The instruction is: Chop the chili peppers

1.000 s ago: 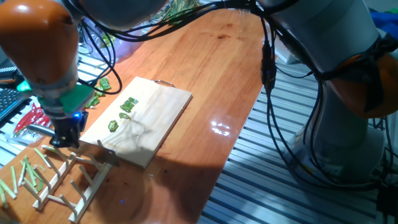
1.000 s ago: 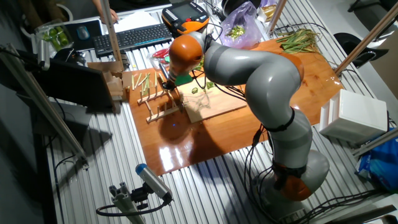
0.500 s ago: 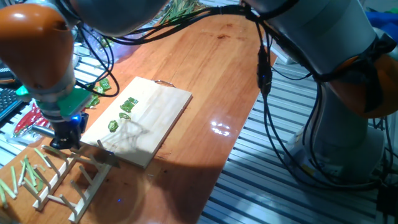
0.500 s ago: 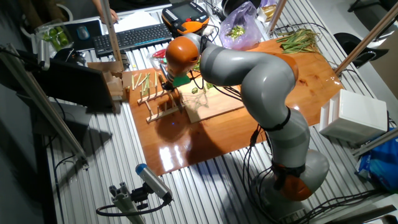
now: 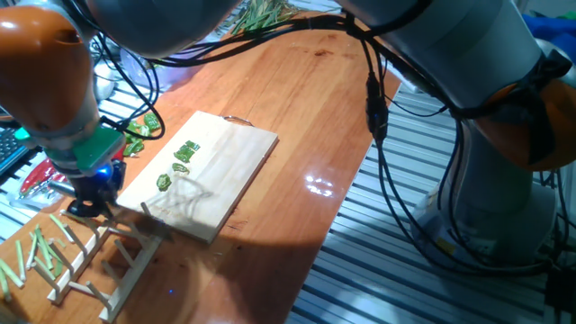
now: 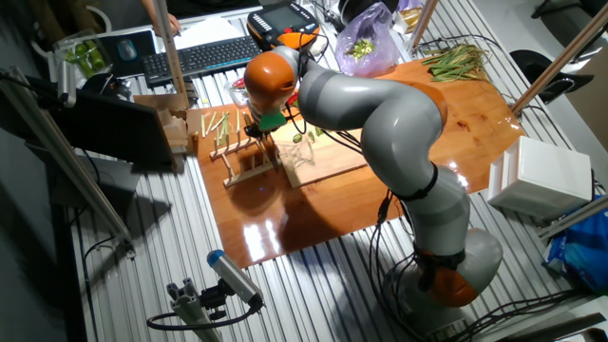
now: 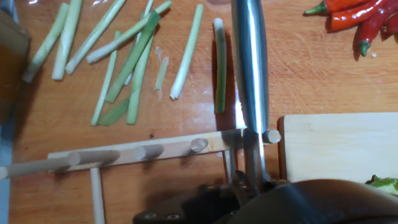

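Observation:
Several short green chili pepper chunks [image 5: 186, 153] lie on the pale wooden cutting board [image 5: 236, 157], toward its left side; in the other fixed view the chunks [image 6: 300, 138] sit just right of the hand. One chunk [image 7: 383, 183] peeks in at the bottom right of the hand view. My gripper [image 5: 90, 194] hangs low at the board's left end, over a wooden peg rack [image 5: 101, 259]. It is starting to open around a steel knife [image 7: 249, 68], whose blade runs forward across the rack's rail [image 7: 144, 153].
Pale green stalk strips [image 7: 127, 59] lie beyond the rack, red chilies [image 7: 356, 20] at the top right. A keyboard [image 6: 203, 57], a purple bag [image 6: 365, 38] and a bunch of green stalks [image 6: 458, 59] stand at the table's far side.
The arm has shifted slightly lower, keeping the knife over the peg rack. The chili chunks have stayed put.

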